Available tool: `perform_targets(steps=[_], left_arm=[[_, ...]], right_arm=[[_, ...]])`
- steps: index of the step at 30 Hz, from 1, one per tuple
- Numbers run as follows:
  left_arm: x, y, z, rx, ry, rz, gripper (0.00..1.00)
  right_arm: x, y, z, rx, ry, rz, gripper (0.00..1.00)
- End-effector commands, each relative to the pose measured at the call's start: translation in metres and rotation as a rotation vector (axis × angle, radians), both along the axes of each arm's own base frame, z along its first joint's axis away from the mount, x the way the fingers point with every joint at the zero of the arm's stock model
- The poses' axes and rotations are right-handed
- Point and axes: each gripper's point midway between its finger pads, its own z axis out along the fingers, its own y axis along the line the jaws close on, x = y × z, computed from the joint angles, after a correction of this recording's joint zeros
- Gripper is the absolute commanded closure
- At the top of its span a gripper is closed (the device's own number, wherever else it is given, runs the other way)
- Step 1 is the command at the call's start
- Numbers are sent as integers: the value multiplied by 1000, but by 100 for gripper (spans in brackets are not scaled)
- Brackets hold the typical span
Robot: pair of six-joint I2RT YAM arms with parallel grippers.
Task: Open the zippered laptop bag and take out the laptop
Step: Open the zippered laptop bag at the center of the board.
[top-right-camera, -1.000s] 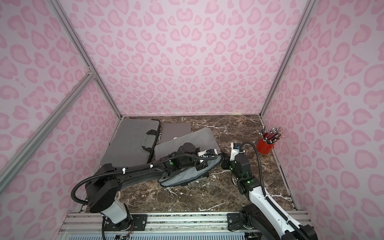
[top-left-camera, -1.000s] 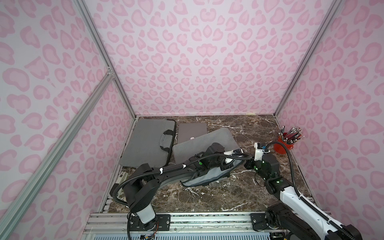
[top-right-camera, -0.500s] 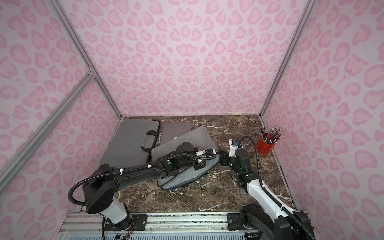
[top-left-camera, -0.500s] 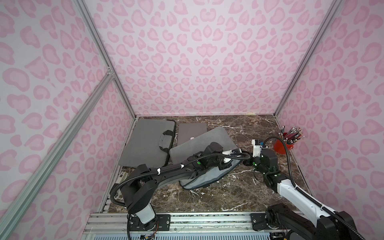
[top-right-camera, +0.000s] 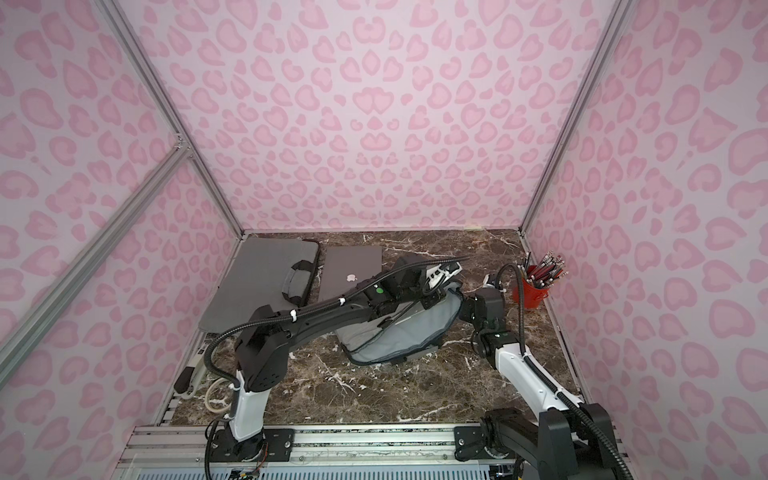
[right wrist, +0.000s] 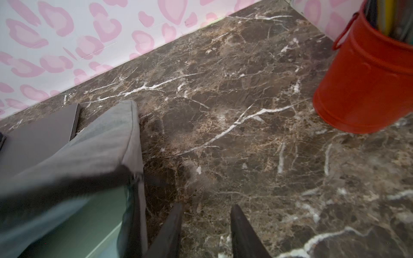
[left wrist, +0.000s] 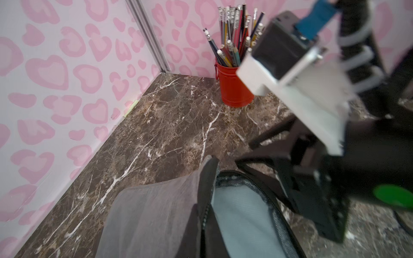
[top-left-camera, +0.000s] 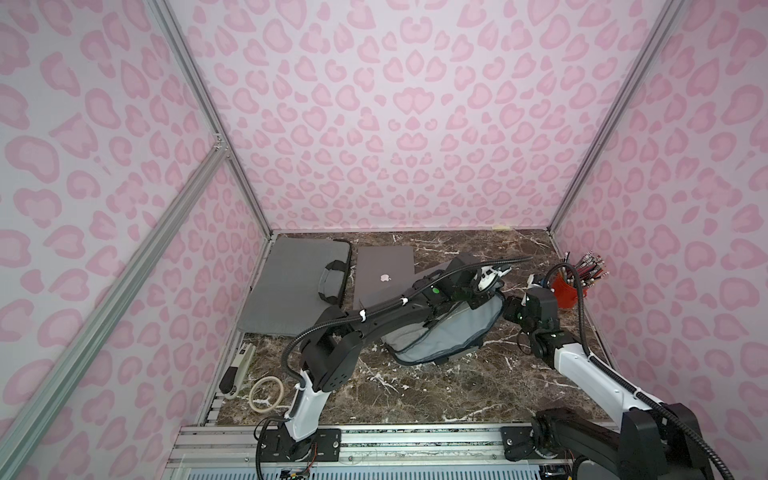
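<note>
My left fingers (top-left-camera: 478, 300) are clenched on the raised flap of the laptop bag (top-left-camera: 449, 332), mid-counter (top-left-camera: 415, 395). Right fingers (top-left-camera: 509, 309) hang released at its 2 o'clock. The red pencil cup (top-left-camera: 567, 291) crowds just beyond them, and a closed laptop (top-left-camera: 384, 276) lies at 11.

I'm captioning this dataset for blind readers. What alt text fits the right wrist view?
The right gripper, jaws apart and empty, hangs over the brown marble table beside the gray laptop bag, whose flap is raised off its pale lining. A red pencil cup stands nearby.

Open bag (top-right-camera: 399, 336) under L arm (top-right-camera: 324, 316); laptop (top-right-camera: 353, 264) behind.
</note>
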Motion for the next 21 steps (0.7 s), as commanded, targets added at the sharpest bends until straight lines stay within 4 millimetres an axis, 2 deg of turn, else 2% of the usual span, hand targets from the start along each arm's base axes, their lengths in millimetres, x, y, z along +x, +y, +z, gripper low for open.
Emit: perform_targets(steps=[1, 6, 10, 14, 17, 21], left_arm=[[25, 0, 7, -34, 67, 104, 99], [46, -2, -1, -31, 143, 163, 99], [55, -3, 1, -58, 160, 205, 99], [68, -1, -1, -59, 184, 271, 99], [73, -3, 3, -81, 193, 288, 99], [75, -7, 12, -115, 193, 292, 99]], right_arm=[[-11, -22, -9, -31, 65, -107, 56], [-21, -31, -4, 30, 68, -169, 50], [-23, -23, 6, 132, 0, -160, 47], [-21, -1, 20, 277, -81, -88, 46], [-19, 29, 30, 422, -147, 42, 45], [-23, 56, 31, 581, -220, 117, 43]])
